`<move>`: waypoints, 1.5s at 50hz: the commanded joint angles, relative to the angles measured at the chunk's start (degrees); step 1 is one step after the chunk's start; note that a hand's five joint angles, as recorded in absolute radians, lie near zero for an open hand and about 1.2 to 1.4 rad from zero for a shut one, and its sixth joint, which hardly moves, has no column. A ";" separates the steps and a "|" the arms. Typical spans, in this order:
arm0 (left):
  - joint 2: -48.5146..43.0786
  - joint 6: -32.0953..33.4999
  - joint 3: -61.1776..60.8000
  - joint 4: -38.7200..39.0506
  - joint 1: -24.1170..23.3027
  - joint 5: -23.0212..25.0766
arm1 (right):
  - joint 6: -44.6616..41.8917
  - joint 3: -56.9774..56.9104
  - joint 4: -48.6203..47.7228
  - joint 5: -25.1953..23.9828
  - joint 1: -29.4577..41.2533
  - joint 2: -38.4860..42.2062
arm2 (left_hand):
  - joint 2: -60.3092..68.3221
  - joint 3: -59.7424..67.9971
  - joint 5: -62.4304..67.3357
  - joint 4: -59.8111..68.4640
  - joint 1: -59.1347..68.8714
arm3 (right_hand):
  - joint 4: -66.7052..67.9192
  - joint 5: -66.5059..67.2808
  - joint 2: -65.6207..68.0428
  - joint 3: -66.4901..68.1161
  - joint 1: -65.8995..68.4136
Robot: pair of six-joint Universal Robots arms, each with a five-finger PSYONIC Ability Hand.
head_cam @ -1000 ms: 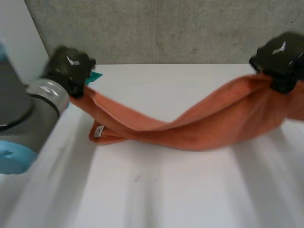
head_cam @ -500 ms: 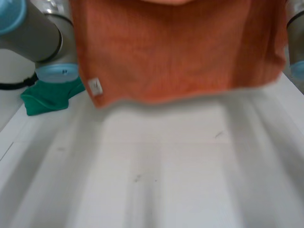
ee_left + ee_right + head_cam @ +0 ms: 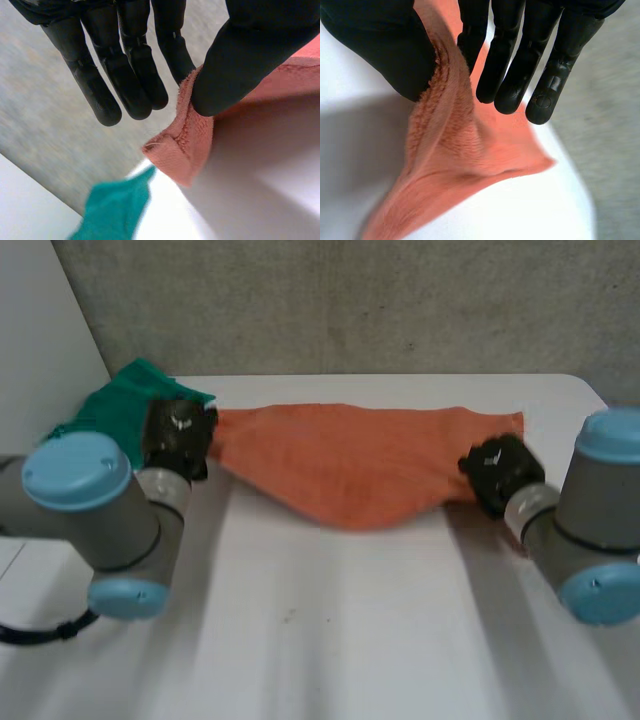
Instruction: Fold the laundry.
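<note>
The white table is bare in front. On either side the two arms reach in over it, the left arm and the right arm. Past them an orange towel is stretched between the two hands, across the middle of the table. Its far edge runs nearly straight from hand to hand, and its near edge sags in a rounded belly. The belly seems to rest on the table, though the head view does not settle that.

The left hand has one end of the towel. Its wrist view shows the thumb pinching the hemmed corner against a finger, with the other fingers held straight beside it. The right hand has the other end. There the thumb nips a bunched fold of the towel's edge against the fingers, and the corner spreads out on the table just beyond the fingertips.

Behind the left hand a green cloth lies crumpled at the far corner of the table, close to the towel's corner. A grey wall stands at the back.
</note>
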 commanded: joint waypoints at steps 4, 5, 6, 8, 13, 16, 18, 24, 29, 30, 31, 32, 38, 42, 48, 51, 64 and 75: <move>6.40 -0.06 -6.13 0.21 0.55 0.87 | 6.31 7.50 -1.67 -3.95 -0.63 -1.05 | 11.22 11.62 14.20 11.07 14.10 | -39.95 -39.01 -39.16 -39.26 -28.58; 6.67 -0.15 -6.30 0.21 0.63 0.87 | 9.20 7.68 -1.59 -3.86 -1.58 -1.75 | 11.22 11.62 14.20 11.07 14.10 | -45.83 -44.89 -45.04 -45.14 -34.46; 7.28 -0.24 -6.56 0.21 0.72 0.87 | 10.88 7.77 -1.41 -3.77 -2.38 -2.28 | 11.22 11.62 14.20 11.07 14.10 | -47.05 -46.12 -46.26 -46.37 -35.69; 8.07 -0.42 -7.00 0.21 0.72 0.87 | 14.48 8.03 -1.24 -3.69 -4.57 -3.42 | 11.22 11.62 14.20 11.07 14.10 | -47.57 -46.63 -46.78 -46.88 -36.20; 9.13 -0.50 -8.06 0.21 1.16 0.96 | 26.69 9.79 -1.06 -4.74 -10.20 -5.88 | 11.22 11.62 14.20 11.07 14.10 | -47.40 -46.47 -46.62 -46.72 -36.04; 9.04 -0.59 -8.24 0.21 1.60 0.87 | 28.47 10.14 -0.62 -5.44 -11.08 -5.89 | 11.22 11.62 14.20 11.07 14.10 | -47.40 -46.46 -46.61 -46.71 -36.03; 9.05 -0.77 -8.32 0.21 2.04 0.87 | 29.18 10.23 0.87 -6.06 -11.79 -5.80 | 11.22 11.62 14.20 11.07 14.10 | -47.23 -46.30 -46.45 -46.55 -35.87; 8.96 -2.08 -8.32 0.21 2.48 0.87 | 31.36 11.11 3.51 -7.11 -15.12 -5.10 | 11.22 11.62 14.20 11.07 14.10 | -46.23 -45.29 -45.44 -45.54 -34.86; 8.96 -2.26 -8.32 0.21 2.57 0.87 | 37.34 10.06 3.51 -8.43 -15.57 -3.43 | 11.22 11.62 14.20 11.07 14.10 | -43.37 -42.43 -42.58 -42.68 -32.00; 8.96 -2.26 -8.24 0.21 2.66 0.87 | 38.22 9.79 3.51 -8.95 -15.48 -3.08 | 11.22 11.62 14.20 11.07 14.10 | -42.70 -41.76 -41.91 -42.01 -31.33; 8.96 -2.26 -8.24 0.21 2.66 0.87 | 38.93 9.53 3.51 -9.48 -15.48 -2.64 | 11.22 11.62 14.20 11.07 14.10 | -42.36 -41.42 -41.57 -41.67 -30.99; 8.96 -2.35 -8.24 0.21 2.74 0.87 | 40.07 9.09 3.51 -10.44 -15.39 -1.85 | 11.22 11.62 14.20 11.07 14.10 | -40.86 -39.92 -40.07 -40.17 -29.49; 9.22 -2.26 -8.24 0.21 3.10 0.87 | 42.01 6.72 3.51 -12.04 -14.87 1.49 | 11.22 11.62 14.20 11.07 14.10 | -33.95 -33.02 -33.17 -33.27 -22.59; 9.22 -2.26 -8.24 0.12 3.10 0.87 | 42.27 4.87 3.42 -11.77 -14.78 3.69 | 11.22 11.62 14.20 11.07 14.10 | -27.06 -26.13 -26.28 -26.38 -15.70; 9.31 -2.26 -8.06 -0.32 3.27 0.78 | 43.68 1.97 3.25 -10.55 -14.95 5.98 | 11.22 11.62 14.20 11.07 14.10 | 11.68 12.61 12.46 12.36 23.04; 10.45 -1.91 -8.15 -0.67 3.88 0.78 | 42.89 1.88 2.55 -9.23 -15.22 5.10 | 11.22 11.62 14.20 11.07 14.10 | 11.75 12.69 12.54 12.44 23.12; 26.09 6.07 -10.87 -24.12 10.04 4.64 | 0.31 5.66 21.24 -11.86 -18.20 -16.51 | 11.22 11.62 14.20 11.07 14.10 | 11.75 12.69 12.54 12.44 23.12; 34.01 21.73 -20.80 -38.64 11.01 11.50 | -19.34 9.88 39.02 -5.88 -21.72 -23.99 | 11.22 11.62 14.20 11.07 14.10 | 11.75 12.69 12.54 12.44 23.12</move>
